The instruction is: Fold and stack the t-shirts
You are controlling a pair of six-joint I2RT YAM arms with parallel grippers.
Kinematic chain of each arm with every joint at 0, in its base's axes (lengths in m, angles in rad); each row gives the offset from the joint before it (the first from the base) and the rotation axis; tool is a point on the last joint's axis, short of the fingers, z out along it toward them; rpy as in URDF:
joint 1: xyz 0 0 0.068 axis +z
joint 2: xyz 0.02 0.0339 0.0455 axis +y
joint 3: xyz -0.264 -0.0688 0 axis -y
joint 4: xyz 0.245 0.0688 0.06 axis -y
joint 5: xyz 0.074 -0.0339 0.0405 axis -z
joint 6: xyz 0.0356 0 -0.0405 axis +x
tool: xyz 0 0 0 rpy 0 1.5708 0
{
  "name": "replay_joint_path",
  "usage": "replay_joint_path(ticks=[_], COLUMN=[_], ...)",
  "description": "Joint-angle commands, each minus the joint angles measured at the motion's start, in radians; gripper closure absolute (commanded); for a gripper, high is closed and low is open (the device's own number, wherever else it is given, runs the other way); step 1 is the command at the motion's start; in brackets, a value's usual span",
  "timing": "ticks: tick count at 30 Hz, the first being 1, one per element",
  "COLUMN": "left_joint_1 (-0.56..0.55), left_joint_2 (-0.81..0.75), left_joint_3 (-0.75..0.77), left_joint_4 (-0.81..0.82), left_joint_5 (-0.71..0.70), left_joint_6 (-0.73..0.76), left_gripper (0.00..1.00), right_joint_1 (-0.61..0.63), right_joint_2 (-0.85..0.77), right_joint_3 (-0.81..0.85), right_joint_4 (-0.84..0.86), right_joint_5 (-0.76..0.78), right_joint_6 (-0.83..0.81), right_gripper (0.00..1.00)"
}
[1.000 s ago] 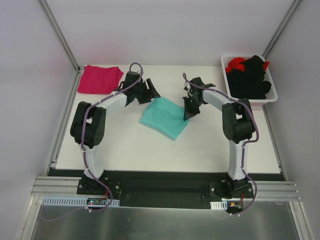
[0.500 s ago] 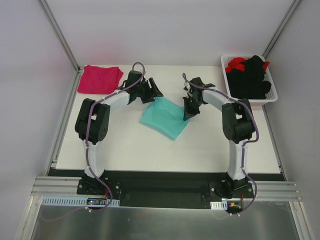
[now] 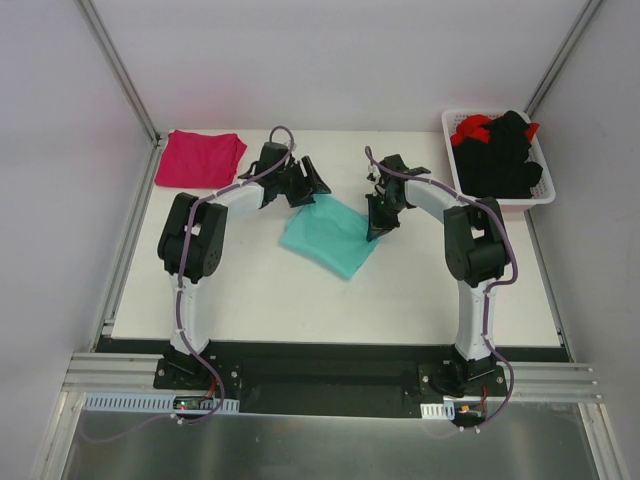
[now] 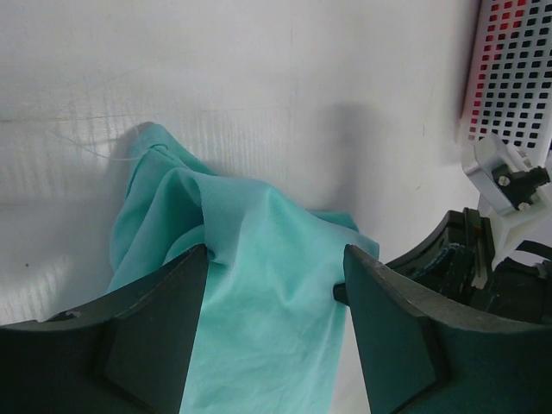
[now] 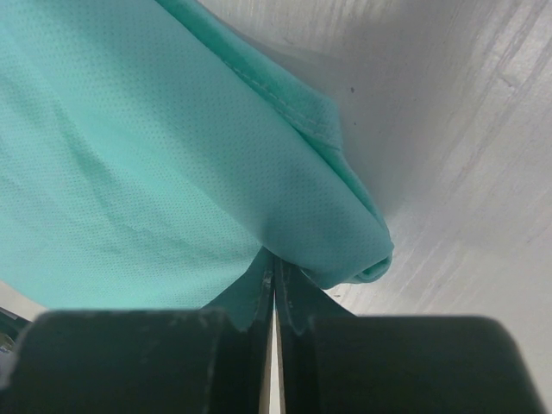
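The teal t-shirt lies folded in the middle of the white table; it also shows in the left wrist view and the right wrist view. My left gripper is open at its far left corner, and its fingers straddle the rumpled cloth there. My right gripper is shut on the shirt's right edge, with a folded hem just beyond the pinched tips. The magenta-pink t-shirt lies folded at the far left corner of the table.
A white basket at the far right holds black garments and a red one. Its perforated wall shows in the left wrist view, with the right arm's black wrist close by. Metal frame posts stand at both back corners.
My left arm has swung right and its gripper has edged right onto the teal shirt's far corner. The right arm and the shirts have not moved.
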Motion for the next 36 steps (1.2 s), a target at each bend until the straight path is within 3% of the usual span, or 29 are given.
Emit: replay_joint_path(ticks=[1,12,25,36], left_joint_1=[-0.006,0.034,0.075,0.078], left_joint_2=[0.047,0.073,-0.013,-0.094], left_joint_3=[0.011,-0.009,-0.006,-0.026], left_joint_4=[0.031,0.024,-0.064,-0.099], left_joint_5=[-0.025,-0.07,-0.102,-0.108], left_joint_6=[0.016,0.092,0.177,0.167], left_gripper=[0.36,0.37,0.36,0.37], right_joint_1=[0.006,0.006,0.009,0.011], right_joint_2=[-0.009,-0.003,-0.006,-0.023], right_joint_3=[0.019,0.016,0.01,0.025], right_joint_4=[-0.031,-0.028,-0.027,-0.043], right_joint_5=[0.007,0.005,0.011,0.004], right_joint_6=[-0.022,-0.025,-0.03,-0.027], right_gripper=[0.99,0.99,0.99,0.99])
